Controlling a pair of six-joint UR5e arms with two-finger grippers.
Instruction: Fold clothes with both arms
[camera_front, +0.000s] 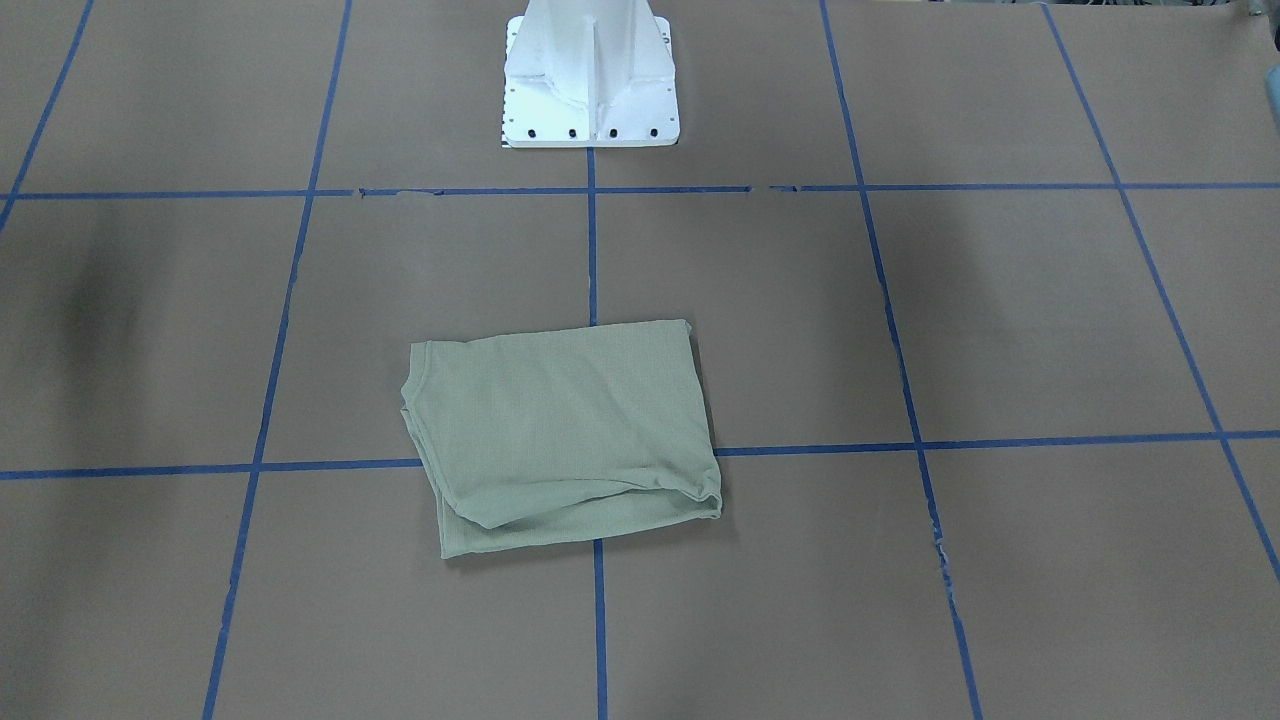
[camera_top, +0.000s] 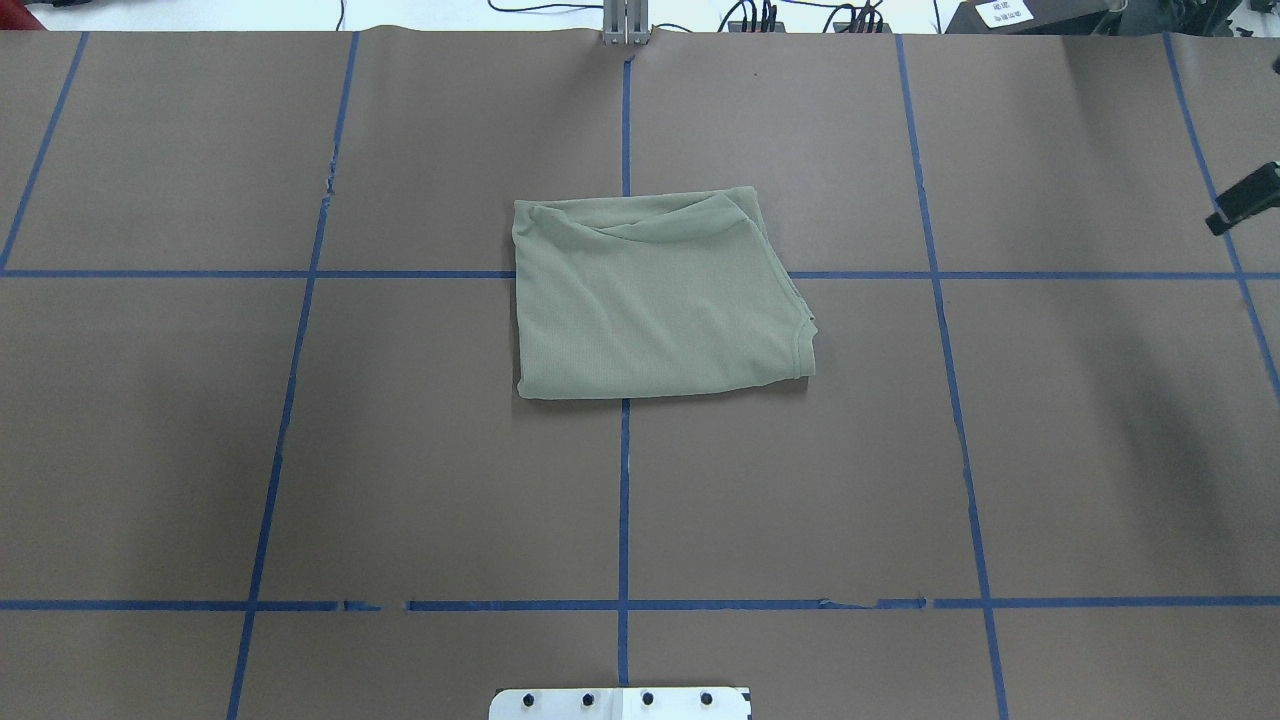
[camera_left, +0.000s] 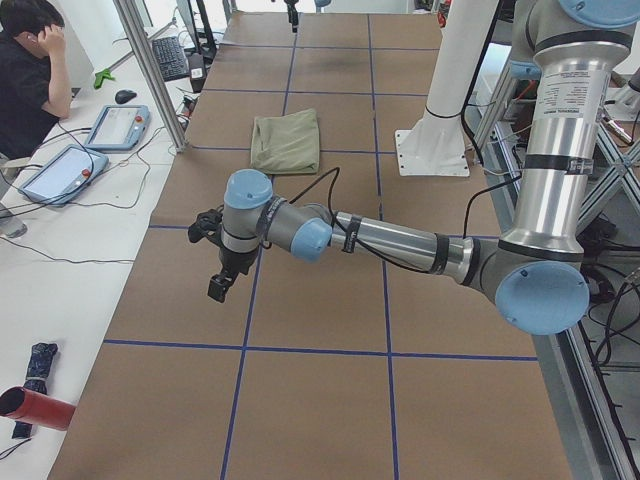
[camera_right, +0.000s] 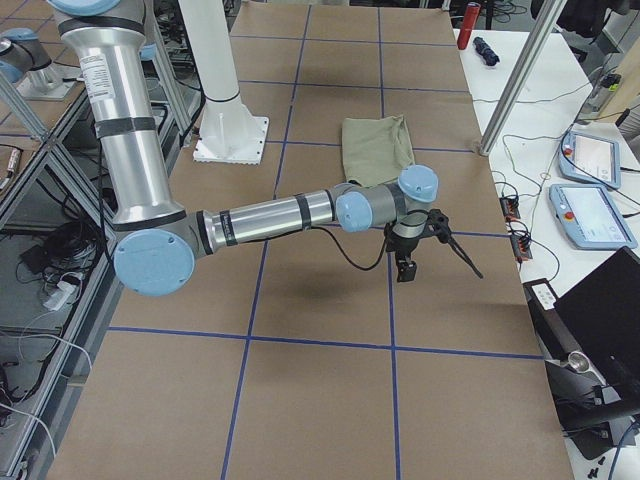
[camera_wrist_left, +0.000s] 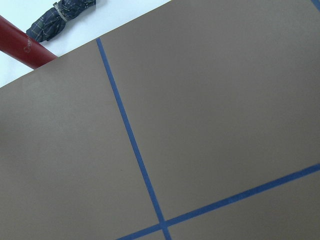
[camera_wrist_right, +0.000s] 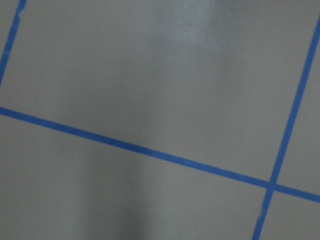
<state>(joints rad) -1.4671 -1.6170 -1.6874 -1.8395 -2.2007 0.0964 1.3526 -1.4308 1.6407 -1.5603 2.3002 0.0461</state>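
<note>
While both arms hang out at the sides, your shirt (camera_front: 560, 430) lies folded into a sage-green rectangle at the middle of the front-facing frame. It sits flat on the brown surface (camera_front: 1000, 320), right over a crossing of the blue tape lines (camera_front: 593, 250). Top centre, there's the white pedestal (camera_front: 590, 90).

Over to the left-end view: the left arm (camera_left: 390, 240) stretches across mid-frame. The left fingers (camera_left: 217, 289) point down above the surface at centre left, well apart from the shirt, and you cannot tell whether they are parted or closed.

Right-end view now: the right arm (camera_right: 270, 212) reaches to centre right, and the right fingers (camera_right: 404, 270) hang low, well apart from the cloth, their state just as unreadable.

Your wrist cameras give paper and tape, plus a red tube (camera_wrist_left: 20, 47) at the upper left of the left one.
</note>
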